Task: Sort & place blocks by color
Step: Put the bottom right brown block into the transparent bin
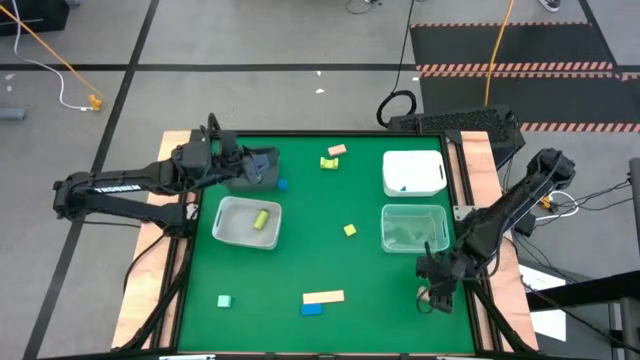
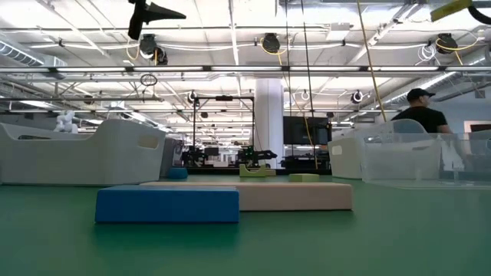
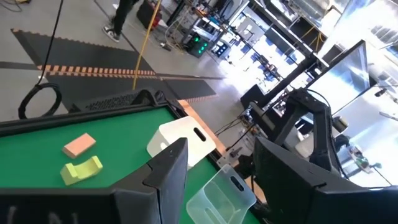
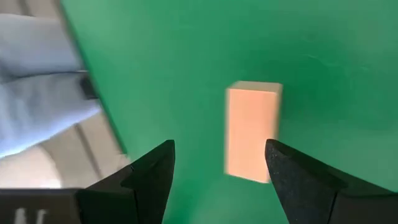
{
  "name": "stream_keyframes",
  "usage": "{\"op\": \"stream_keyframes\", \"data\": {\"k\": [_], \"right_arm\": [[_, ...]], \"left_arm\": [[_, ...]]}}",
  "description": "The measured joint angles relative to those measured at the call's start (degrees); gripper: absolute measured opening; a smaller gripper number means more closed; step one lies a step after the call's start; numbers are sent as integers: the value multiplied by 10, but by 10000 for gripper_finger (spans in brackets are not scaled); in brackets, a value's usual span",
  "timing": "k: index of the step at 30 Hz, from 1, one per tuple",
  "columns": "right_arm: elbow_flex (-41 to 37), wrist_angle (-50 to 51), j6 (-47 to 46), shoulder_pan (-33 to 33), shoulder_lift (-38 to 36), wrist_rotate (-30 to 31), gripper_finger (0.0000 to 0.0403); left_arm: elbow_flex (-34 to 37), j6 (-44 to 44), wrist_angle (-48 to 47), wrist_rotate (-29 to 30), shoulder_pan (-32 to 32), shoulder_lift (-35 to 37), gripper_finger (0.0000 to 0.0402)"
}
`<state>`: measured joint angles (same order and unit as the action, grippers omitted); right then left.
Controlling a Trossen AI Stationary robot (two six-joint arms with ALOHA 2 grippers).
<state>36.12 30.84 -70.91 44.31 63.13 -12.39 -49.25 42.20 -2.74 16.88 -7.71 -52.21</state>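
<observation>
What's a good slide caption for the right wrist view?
Open right gripper poised above a tan-orange rectangular block on green table.

The green surface [image 1: 330, 262] carries four bins: dark grey [image 1: 262, 168], white [image 1: 414, 172], light grey, and one clear [image 1: 246, 222] [image 1: 413, 227]. Loose blocks [image 1: 323, 297] lie between them.

Left arm reaches in from my left side, stretched across the far-left part of the bench, wrist level, left gripper [image 1: 262, 168] at the far end of the reach. Its jaws stand apart with nothing between them. Right arm folds back at the elbow off the bench's right edge, forearm angled down toward the near-right corner, right gripper [image 1: 436, 290] low over the surface, pointing down. Jaws parted, empty.
</observation>
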Motion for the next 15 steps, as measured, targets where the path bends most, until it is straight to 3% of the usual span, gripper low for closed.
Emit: {"op": "stream_keyframes", "data": {"k": [10,15], "right_arm": [[0,39,1,20,61,24,242],[1,36,11,20,81,67,242]], "left_arm": [[0,3,0,51,41,0,184],[0,7,0,65,56,0,184]]}}
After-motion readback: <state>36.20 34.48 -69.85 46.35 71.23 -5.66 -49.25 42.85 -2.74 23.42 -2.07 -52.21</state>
